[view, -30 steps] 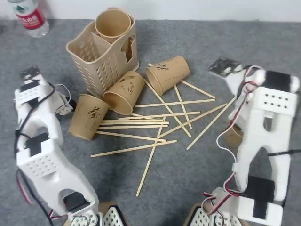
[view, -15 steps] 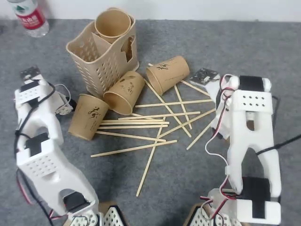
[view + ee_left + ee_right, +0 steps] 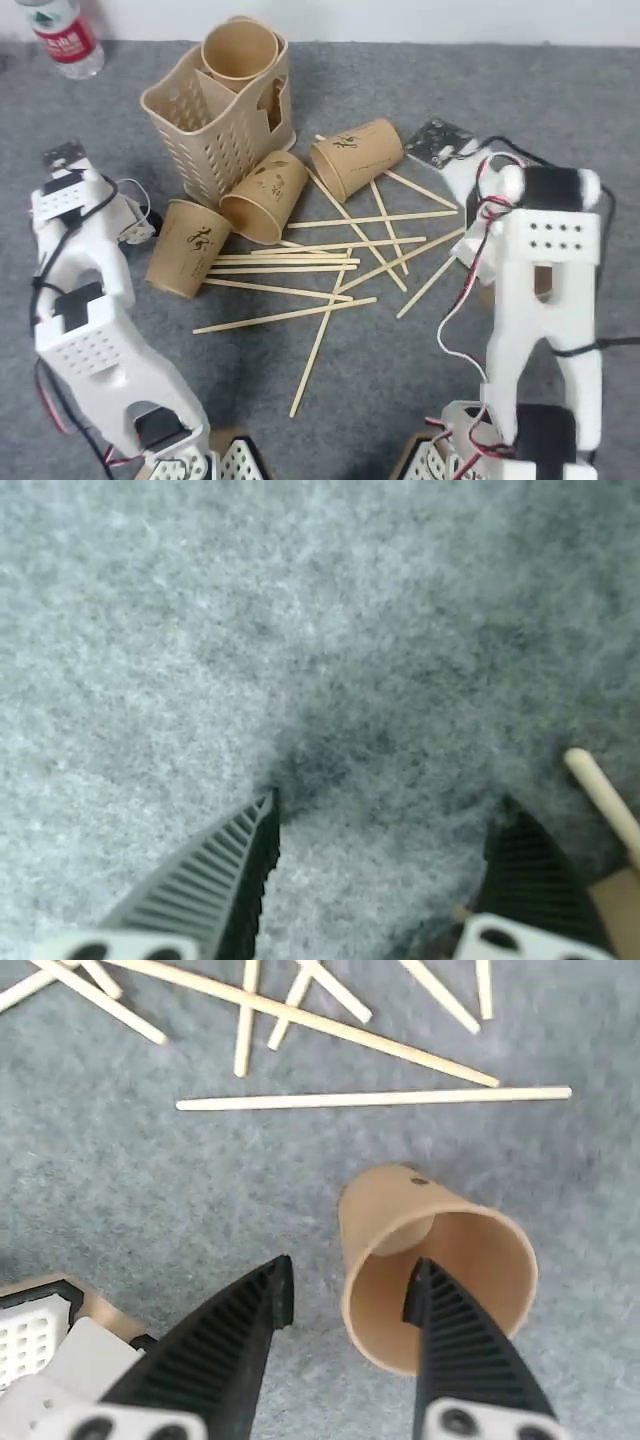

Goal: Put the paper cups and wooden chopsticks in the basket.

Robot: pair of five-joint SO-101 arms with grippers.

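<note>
**High view.**
- Plastic bottle (image 3: 62, 35): cut by the top edge.
- Paper cup (image 3: 240, 48) standing in the basket (image 3: 200, 130): lower body hidden behind the wall.
- Both arms: lower ends cut by the bottom edge.

**Right wrist view.**
- Lying paper cup (image 3: 385, 1210): part of mouth and rim covered by one finger of the right gripper (image 3: 350, 1270).
- Wooden chopsticks (image 3: 300, 1020): several cut by the top edge, full lengths not to be told.

**Left wrist view.**
- Left gripper (image 3: 390, 805): spread fingers cut by the bottom edge.
- Chopstick end (image 3: 605, 798): runs out at the side edge.
- Tan scrap (image 3: 620, 910) in the corner: too little to identify.
</note>
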